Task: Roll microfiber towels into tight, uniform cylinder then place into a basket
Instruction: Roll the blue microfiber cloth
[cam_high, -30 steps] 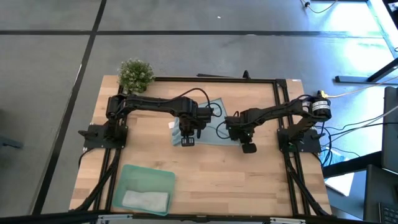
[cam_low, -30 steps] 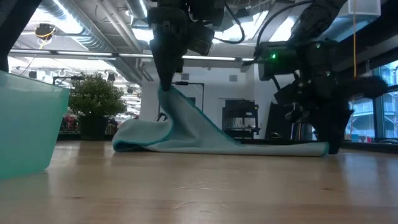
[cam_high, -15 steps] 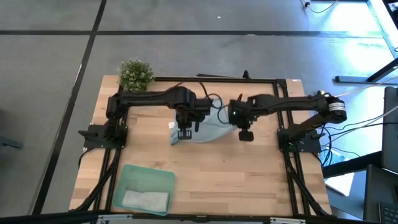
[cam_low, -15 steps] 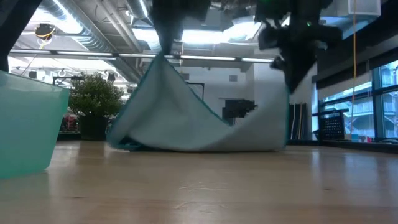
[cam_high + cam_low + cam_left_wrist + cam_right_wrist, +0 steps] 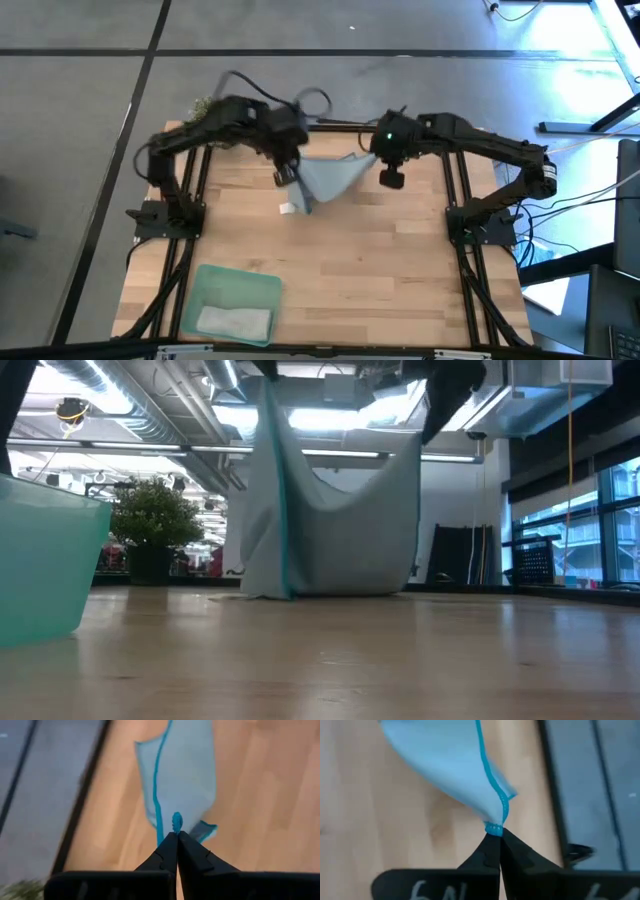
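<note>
Near edge of the surface (image 5: 400,290): the mint-green basket (image 5: 262,283) stands at the front left corner, with a pale grey towel (image 5: 234,321) already lying inside it. It is well apart from both arms.

Mid-surface: bare wood between the basket and the work.

Far half: the light blue towel (image 5: 330,177) hangs in the air, stretched between the two arms. The left gripper (image 5: 176,836) has its fingers closed on one hemmed corner; the right gripper (image 5: 494,834) has its fingers pinched on another corner. In the low view the cloth drapes as a sagging sheet, its lower edge at or just above the wood.

Key relation: the towel hangs straight below both sets of fingers, and its held top edge runs left to right between them, across the far side of the surface. Neither arm is nearer; each holds one end. Judged step: lifting the cloth by two corners so it hangs spread out in the air.

Beyond: a small potted plant (image 5: 151,526) at the far left corner.
</note>
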### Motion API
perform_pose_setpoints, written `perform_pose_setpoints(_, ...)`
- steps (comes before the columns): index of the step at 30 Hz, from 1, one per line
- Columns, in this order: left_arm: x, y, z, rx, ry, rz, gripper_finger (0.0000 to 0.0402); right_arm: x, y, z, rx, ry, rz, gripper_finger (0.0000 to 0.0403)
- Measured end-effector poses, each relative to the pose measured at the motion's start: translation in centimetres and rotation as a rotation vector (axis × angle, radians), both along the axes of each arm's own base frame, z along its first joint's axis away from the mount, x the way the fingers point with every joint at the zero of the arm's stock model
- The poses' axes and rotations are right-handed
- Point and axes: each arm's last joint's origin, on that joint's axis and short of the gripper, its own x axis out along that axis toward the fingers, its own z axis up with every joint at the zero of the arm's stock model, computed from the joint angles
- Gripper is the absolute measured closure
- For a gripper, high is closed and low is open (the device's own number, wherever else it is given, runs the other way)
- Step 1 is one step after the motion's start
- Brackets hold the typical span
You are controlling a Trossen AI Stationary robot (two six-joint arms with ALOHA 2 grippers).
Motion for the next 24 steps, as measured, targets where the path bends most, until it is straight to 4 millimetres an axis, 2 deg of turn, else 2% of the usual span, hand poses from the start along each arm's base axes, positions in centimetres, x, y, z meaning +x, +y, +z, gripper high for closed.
perform_pose_setpoints(8,-5.5,2.7,3.6,0.098,-0.122,0.198,0.0401,-1.3,-2.6,5.2,-0.099,-0.156,-0.108,0.0402)
perform_pose_setpoints(11,-6.5,3.7,4.3,0.166,-0.156,0.242,0.0401,-1.9,-3.4,7.1,-0.135,-0.226,-0.134,0.0402)
perform_pose_setpoints(15,-7.2,5.0,4.9,0.221,-0.177,0.214,0.0402,-2.7,-4.1,9.0,-0.177,-0.290,-0.157,0.0402)
perform_pose_setpoints(20,-6.7,7.2,4.6,0.265,-0.160,0.178,0.0401,-3.1,-5.2,9.3,-0.209,-0.317,-0.187,0.0403)
perform_pose_setpoints(24,-5.8,9.5,3.9,0.306,-0.132,0.173,0.0401,-2.9,-6.5,8.1,-0.211,-0.306,-0.221,0.0403)
